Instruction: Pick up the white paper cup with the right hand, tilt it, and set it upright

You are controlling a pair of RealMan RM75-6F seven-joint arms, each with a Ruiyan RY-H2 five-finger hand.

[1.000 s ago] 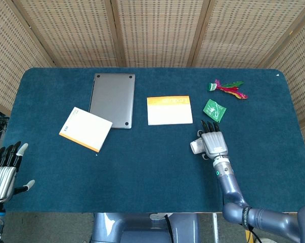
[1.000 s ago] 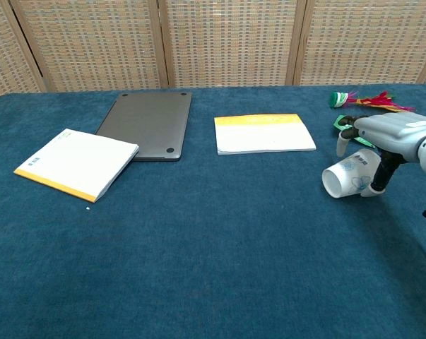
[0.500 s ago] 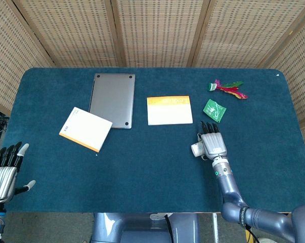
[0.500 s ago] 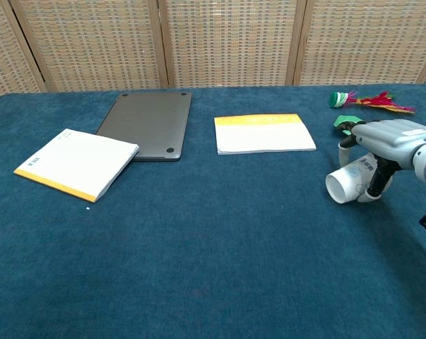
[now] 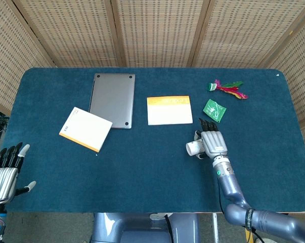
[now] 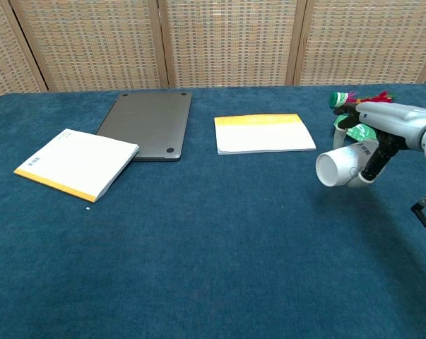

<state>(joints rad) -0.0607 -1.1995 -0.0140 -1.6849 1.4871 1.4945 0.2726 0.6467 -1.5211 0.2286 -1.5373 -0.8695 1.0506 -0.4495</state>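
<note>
Right robot hand (image 6: 382,138) is gripping the white paper cup (image 6: 338,167), and we are holding it tipped on its side, mouth sideways, clear of the desk (image 6: 198,247) just right of the orange-edged booklet (image 6: 264,133). Pickup and tilt look done; we are still owing the upright set-down.

Right robot hand (image 6: 382,134) grips tilted white paper cup (image 6: 338,166) above table (image 6: 198,247).
</note>
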